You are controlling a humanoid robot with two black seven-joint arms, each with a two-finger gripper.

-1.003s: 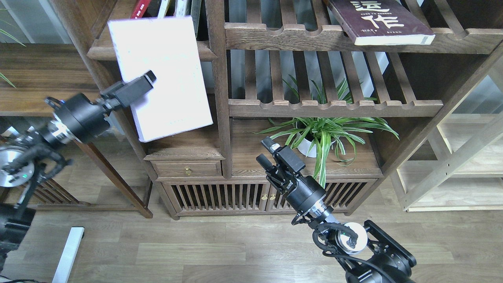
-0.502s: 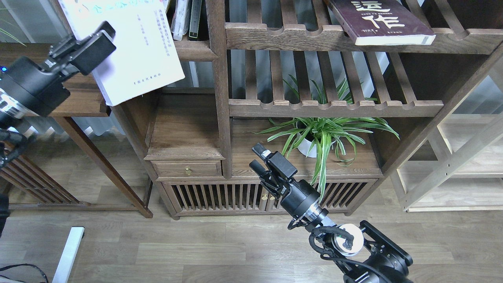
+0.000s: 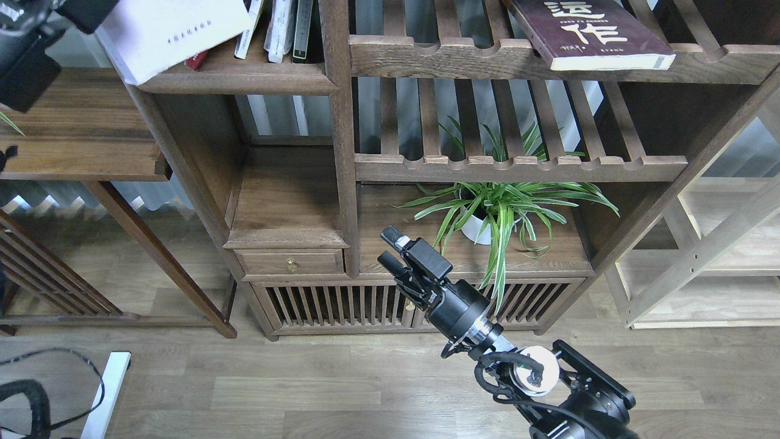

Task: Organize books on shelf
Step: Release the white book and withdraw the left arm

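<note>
The left gripper (image 3: pixel 91 9) is seen at the top left corner, largely cut off by the frame edge; its jaws are pinched on the left edge of the white book (image 3: pixel 173 33), which is held tilted, its lower corner overhanging the front left corner of the shelf (image 3: pixel 244 79). Just beyond those jaws, to their right, a sliver of the red book (image 3: pixel 196 60) is glimpsed under the white book, standing tilted on the shelf surface. Further right on the same board, several thin books (image 3: pixel 281 30) are stood leaning. The right gripper (image 3: pixel 393 247) is held low, well apart from the shelf, in front of the cabinet drawer level; its jaws are slightly spread and nothing is held between them. Far above and to the right of those jaws, the maroon book (image 3: pixel 588 33) is laid flat on a slatted rack (image 3: pixel 463 58)
</note>
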